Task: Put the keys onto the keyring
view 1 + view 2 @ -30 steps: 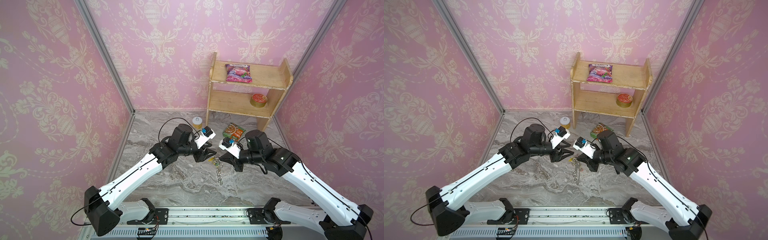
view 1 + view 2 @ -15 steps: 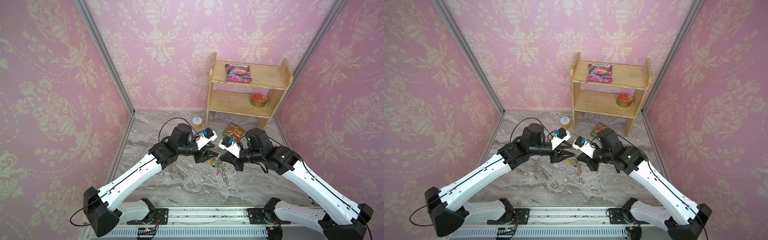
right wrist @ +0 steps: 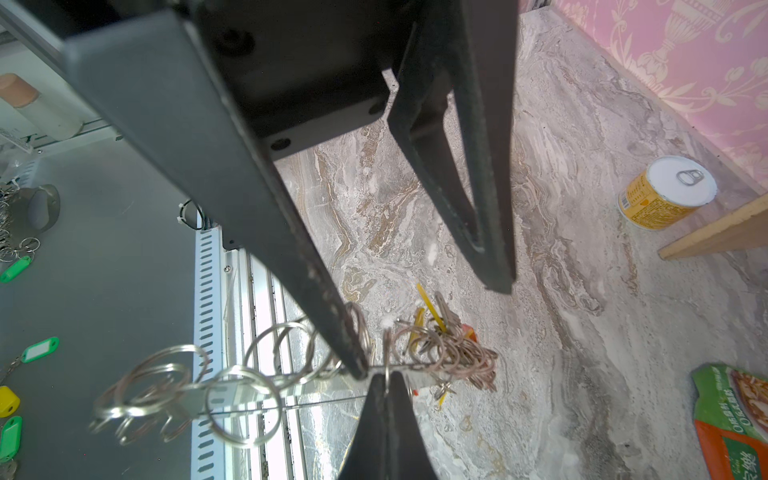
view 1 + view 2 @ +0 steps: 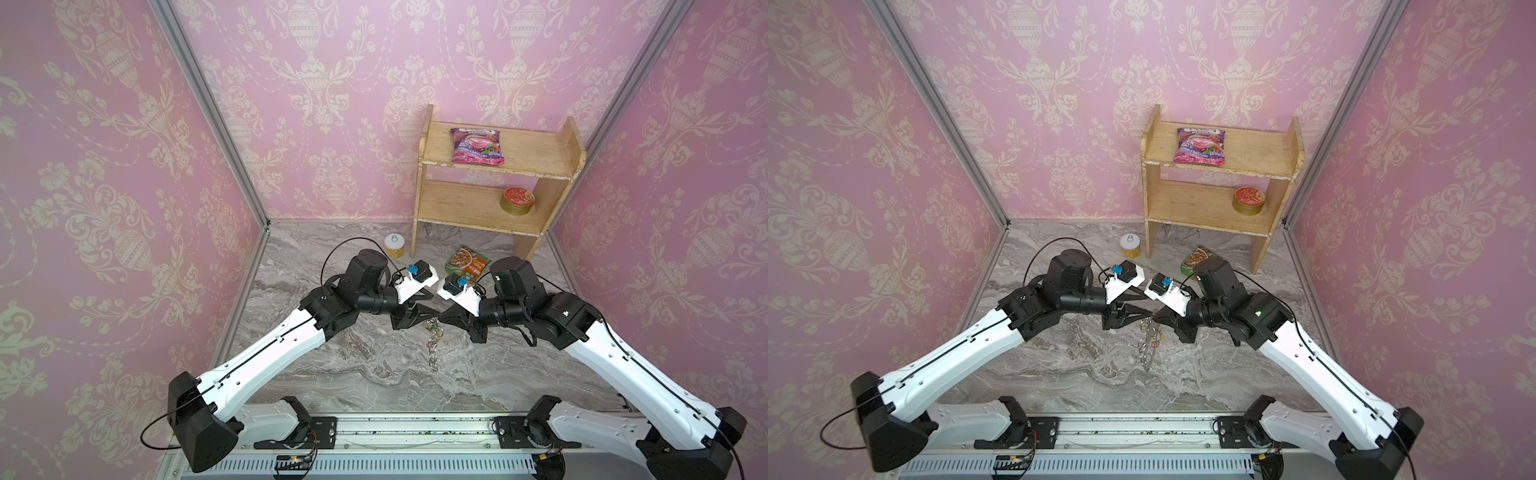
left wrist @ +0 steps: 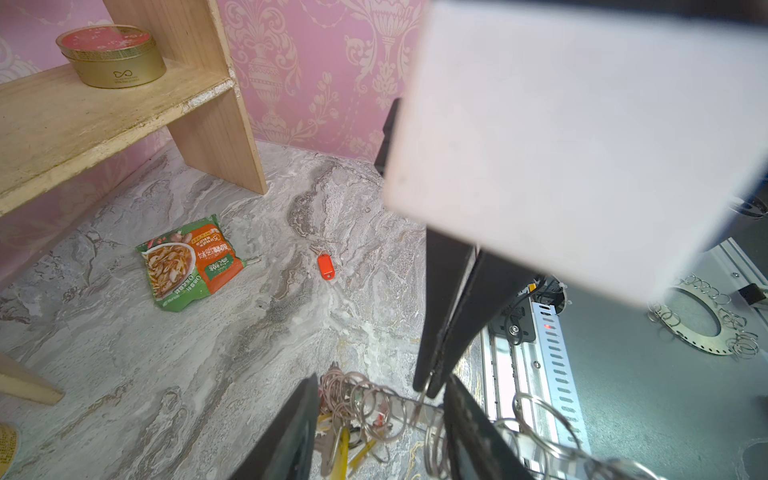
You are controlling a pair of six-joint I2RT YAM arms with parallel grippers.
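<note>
The keyring (image 4: 432,345) has swung back to hang straight above the middle of the counter (image 4: 365,374), pinched by the right fingers (image 3: 291,249), likely steady enough for threading; left fingers (image 5: 291,436) half spread near its keys (image 3: 442,324).

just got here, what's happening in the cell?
Mid-table, the right gripper is shut on one ring of the keyring, holding its upper end up. The left gripper has its jaws apart around the ring bundle with yellow-tagged keys. A red-tagged key lies loose on the table.
</note>
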